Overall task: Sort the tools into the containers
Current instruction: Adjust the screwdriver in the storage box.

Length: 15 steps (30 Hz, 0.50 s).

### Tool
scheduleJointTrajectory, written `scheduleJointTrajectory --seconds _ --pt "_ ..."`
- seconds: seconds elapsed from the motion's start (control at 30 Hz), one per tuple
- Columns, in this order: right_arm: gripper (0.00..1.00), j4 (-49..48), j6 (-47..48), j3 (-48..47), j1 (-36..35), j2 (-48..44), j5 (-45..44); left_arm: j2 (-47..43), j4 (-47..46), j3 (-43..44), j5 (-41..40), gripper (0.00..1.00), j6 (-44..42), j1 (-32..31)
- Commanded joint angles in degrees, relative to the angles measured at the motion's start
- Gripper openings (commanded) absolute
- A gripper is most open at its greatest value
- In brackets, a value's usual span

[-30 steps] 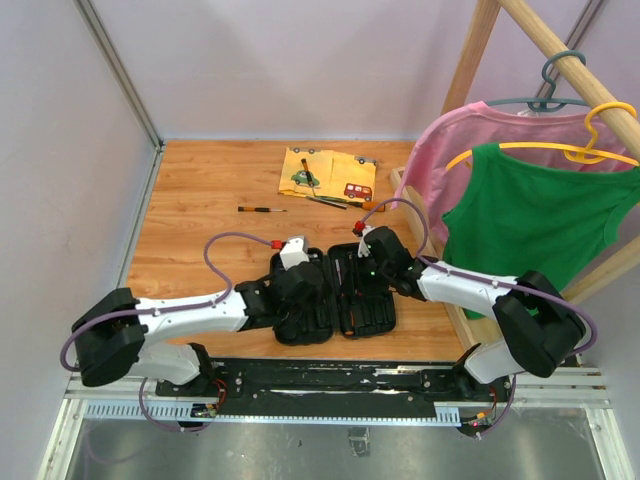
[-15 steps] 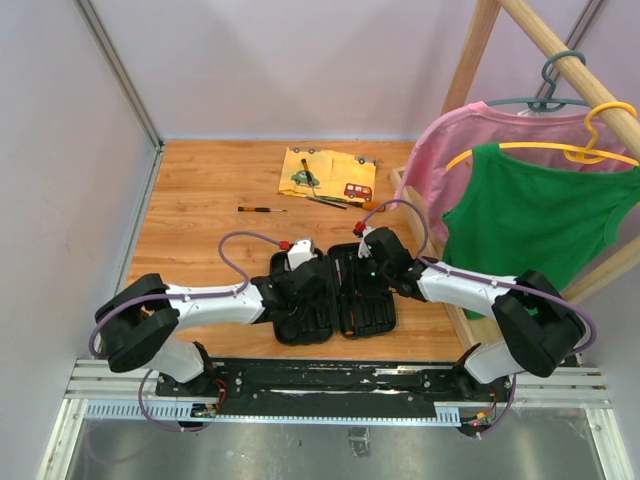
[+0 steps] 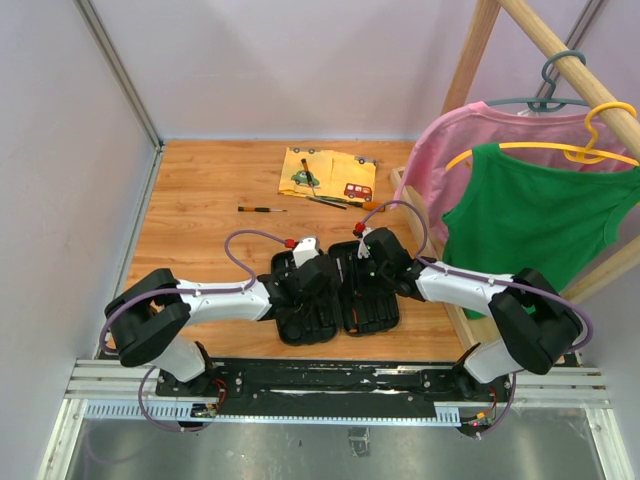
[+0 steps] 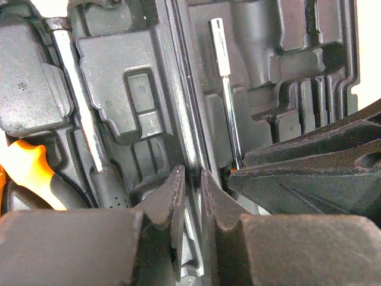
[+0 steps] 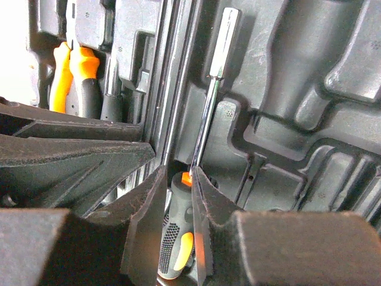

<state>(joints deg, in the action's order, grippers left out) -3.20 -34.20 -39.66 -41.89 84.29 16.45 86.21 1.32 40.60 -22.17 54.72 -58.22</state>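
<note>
Bright, even light in the top view; dim, soft-focus foregrounds in both wrist views.

Robot lab test cell: plain partition walls (image 3: 300, 60), wooden worktop (image 3: 200, 240), two arms (image 3: 215, 298) bolted to an aluminium rail (image 3: 340, 385), clothes rack (image 3: 530, 40) as prop.

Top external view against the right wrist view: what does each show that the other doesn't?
Only the top view shows the yellow cloth, a thin dark screwdriver on the table and the hanging green shirt. Only the wrist view shows the right jaws part open around an orange-and-black screwdriver, and orange-handled pliers nearby. Both show the open black tool case.
</note>
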Motion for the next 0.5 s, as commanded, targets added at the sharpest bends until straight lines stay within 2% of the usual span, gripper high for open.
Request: scheduleJointTrajectory --seconds 0.0,0.13,0.33,0.47 --pt "0.25 1.36 0.06 -0.25 -1.73 -0.04 -0.48 2.01 0.67 -0.34 -0.46 0.12 -0.42 0.68" --pt "0.24 4.72 1.08 -1.1 -2.68 -0.47 -2.97 2.07 0.96 -0.25 -0.41 0.1 -0.23 0.66" --pt "0.15 10.53 2.7 -2.9 -5.11 -2.07 -7.3 2.11 0.92 -0.21 -0.42 0.09 0.12 0.71" --pt "0.15 12.8 3.3 -3.35 -6.43 -1.85 -7.15 2.2 1.09 -0.14 -0.49 0.09 0.47 0.66"
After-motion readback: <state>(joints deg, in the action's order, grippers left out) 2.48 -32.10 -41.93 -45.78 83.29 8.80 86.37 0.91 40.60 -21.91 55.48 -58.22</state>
